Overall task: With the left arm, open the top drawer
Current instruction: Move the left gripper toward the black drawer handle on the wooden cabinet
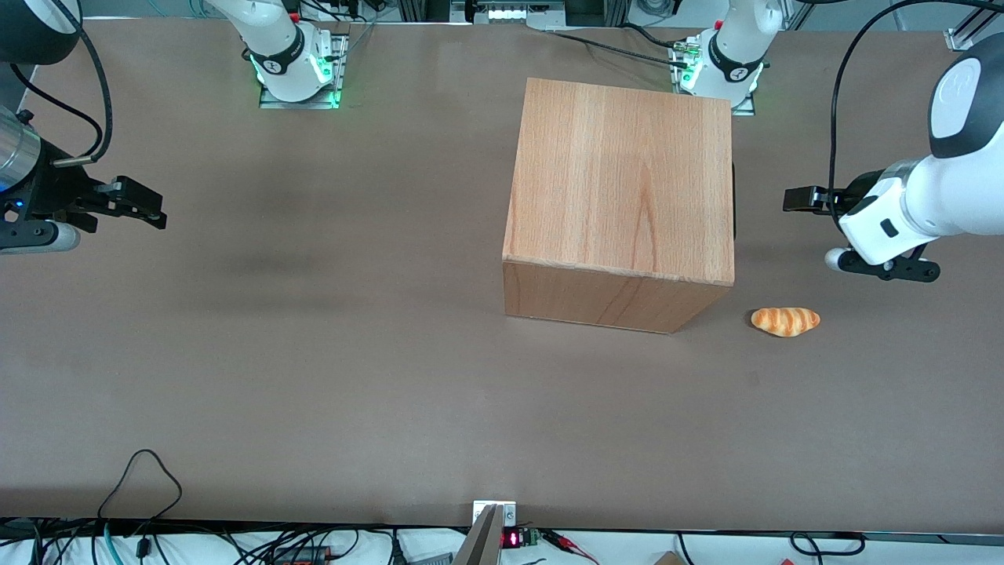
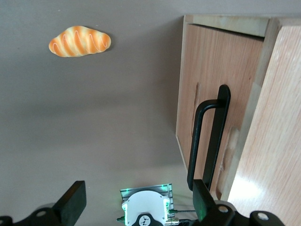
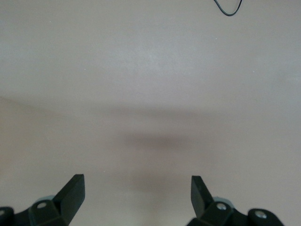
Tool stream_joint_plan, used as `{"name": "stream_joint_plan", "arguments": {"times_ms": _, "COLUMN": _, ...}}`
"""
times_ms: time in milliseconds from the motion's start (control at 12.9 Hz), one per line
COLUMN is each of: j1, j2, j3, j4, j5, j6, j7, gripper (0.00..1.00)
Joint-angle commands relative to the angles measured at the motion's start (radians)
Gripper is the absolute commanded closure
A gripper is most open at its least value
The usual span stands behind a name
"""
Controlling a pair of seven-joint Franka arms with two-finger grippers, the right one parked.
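Facing the working arm's end of the table, drawer (image 2: 207, 99) shut flush in the cabinet (image 1: 620, 180), front hidden from the front camera and seen only from the wrist. Nothing done yet beyond the approach, by the look of it: handle ungrasped, no gap at the drawer's edges; reaching, closing on the handle (image 2: 209, 136) and pulling all left to do. Black handle a slim bar, long axis running level across the drawer front, standing proud of the wood. Gripper (image 1: 800, 199) hovering level with the cabinet's upper part, near the drawer front but apart from it, aimed at it; fingers (image 2: 74, 200) spread wide, holding nothing, one of them lined up with the handle. Bread roll (image 1: 785, 321) on the table (image 1: 314, 353) near the cabinet's corner, nearer the front camera than the gripper.
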Motion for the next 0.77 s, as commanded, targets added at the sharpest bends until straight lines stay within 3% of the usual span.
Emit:
{"name": "stream_joint_plan", "arguments": {"times_ms": 0, "j1": 0.009, "j2": -0.003, "j3": 0.005, "j4": -0.03, "j5": -0.02, "j6": -0.009, "j7": 0.075, "gripper": 0.0}}
{"name": "stream_joint_plan", "arguments": {"times_ms": 696, "j1": 0.033, "j2": 0.003, "j3": 0.005, "j4": -0.16, "j5": -0.121, "j6": 0.062, "j7": 0.181, "gripper": 0.0}}
